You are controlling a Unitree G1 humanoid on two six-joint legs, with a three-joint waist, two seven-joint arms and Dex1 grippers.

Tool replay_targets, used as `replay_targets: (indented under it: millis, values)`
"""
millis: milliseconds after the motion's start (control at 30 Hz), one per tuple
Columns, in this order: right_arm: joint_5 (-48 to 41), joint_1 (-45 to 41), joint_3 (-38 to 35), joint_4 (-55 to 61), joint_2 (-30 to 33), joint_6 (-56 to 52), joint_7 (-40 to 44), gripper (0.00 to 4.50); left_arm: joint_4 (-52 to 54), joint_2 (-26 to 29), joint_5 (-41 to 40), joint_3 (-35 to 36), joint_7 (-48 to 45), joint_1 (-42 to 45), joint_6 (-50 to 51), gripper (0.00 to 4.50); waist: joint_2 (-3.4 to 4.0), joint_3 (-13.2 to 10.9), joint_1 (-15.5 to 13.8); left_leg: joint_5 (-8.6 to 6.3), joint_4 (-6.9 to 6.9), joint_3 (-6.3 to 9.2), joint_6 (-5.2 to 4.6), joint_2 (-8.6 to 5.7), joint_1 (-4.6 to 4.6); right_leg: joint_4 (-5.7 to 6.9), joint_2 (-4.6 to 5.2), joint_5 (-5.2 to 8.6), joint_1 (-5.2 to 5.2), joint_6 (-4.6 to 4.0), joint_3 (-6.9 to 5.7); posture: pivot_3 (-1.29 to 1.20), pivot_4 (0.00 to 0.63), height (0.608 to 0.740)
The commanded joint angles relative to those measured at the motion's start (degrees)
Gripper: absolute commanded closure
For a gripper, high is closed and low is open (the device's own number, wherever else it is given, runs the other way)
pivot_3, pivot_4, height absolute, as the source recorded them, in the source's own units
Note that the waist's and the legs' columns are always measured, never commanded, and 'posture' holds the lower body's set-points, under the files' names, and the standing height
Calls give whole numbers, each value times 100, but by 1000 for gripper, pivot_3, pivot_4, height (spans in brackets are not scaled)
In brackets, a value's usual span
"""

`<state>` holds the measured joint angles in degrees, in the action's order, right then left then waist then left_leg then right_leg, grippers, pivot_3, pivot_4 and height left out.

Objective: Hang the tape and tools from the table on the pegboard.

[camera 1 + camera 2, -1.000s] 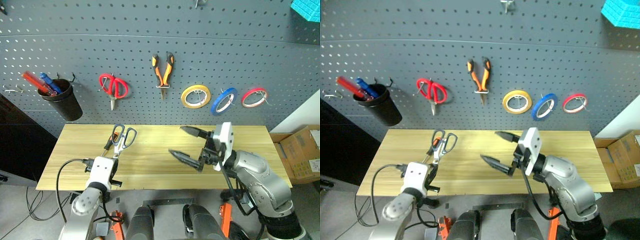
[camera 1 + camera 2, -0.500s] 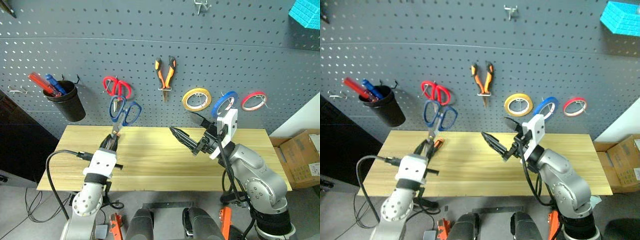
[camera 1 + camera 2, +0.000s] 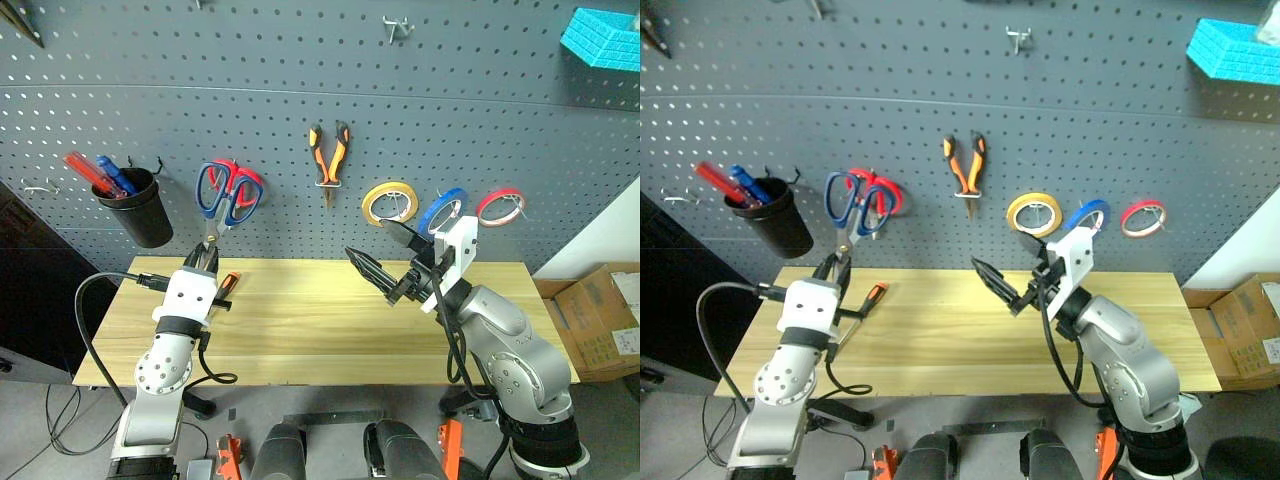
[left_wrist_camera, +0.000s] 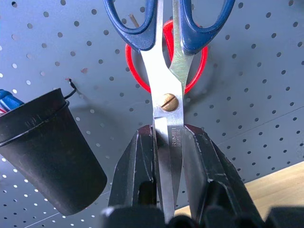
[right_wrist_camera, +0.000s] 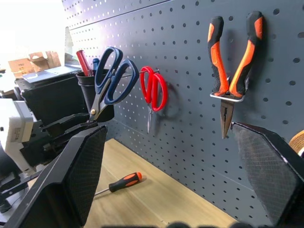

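Observation:
My left gripper is shut on the blades of the dark blue-handled scissors. It holds them upright against the pegboard, with their handles in front of the hanging red-handled scissors. The orange-and-black pliers hang on a hook at the middle of the board. To their right hangs the blue tape, between a yellow roll and a red roll. A small orange-and-black-handled tool lies on the table beside my left hand. My right gripper hovers open and empty over the table's middle.
A black cup with red and blue pens hangs at the board's left. A cyan block sits high on the right. A cardboard box stands on the floor past the table's right end.
My left gripper has lifted the scissors off the table and up to the board, over the red scissors. The view has tilted upward. The right gripper stays open.

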<state>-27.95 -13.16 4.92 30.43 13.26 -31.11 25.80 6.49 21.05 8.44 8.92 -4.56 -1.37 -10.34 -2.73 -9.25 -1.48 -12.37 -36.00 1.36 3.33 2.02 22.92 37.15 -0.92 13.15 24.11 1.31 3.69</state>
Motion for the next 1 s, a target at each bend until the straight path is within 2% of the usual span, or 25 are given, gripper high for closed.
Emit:
replay_targets:
  millis: [33,500,800,967,1000]
  values:
    - [23,-87,-71,122,23,110,-74,0,134,-16,-172,52,-76,156,15,4027,-1,17,0,0,0,0,0,0,-1,0,0,0,-1,0,1,151,83,740]
    - [65,-33,-106,132,86,79,-233,0,-92,-106,-511,111,-238,402,420,4027,2,88,1,1,-7,1,-2,-6,-6,9,0,-1,-5,1,3,147,81,740]
    - [60,-17,-138,163,118,33,-309,0,-288,-142,-803,-69,-671,591,1063,4027,5,97,3,2,-9,1,-4,-10,-8,15,0,-2,-5,2,7,140,90,740]
    - [43,17,-113,182,140,18,-347,0,-377,-123,-847,26,-584,963,1392,4027,4,97,-1,4,-12,5,-6,-11,-8,21,-1,-2,-5,2,5,140,94,740]
    - [41,22,-110,188,144,15,-349,0,-365,-112,-826,41,-550,1008,1398,3677,4,97,0,4,-12,4,-7,-11,-8,22,-1,-2,-5,2,5,138,95,740]
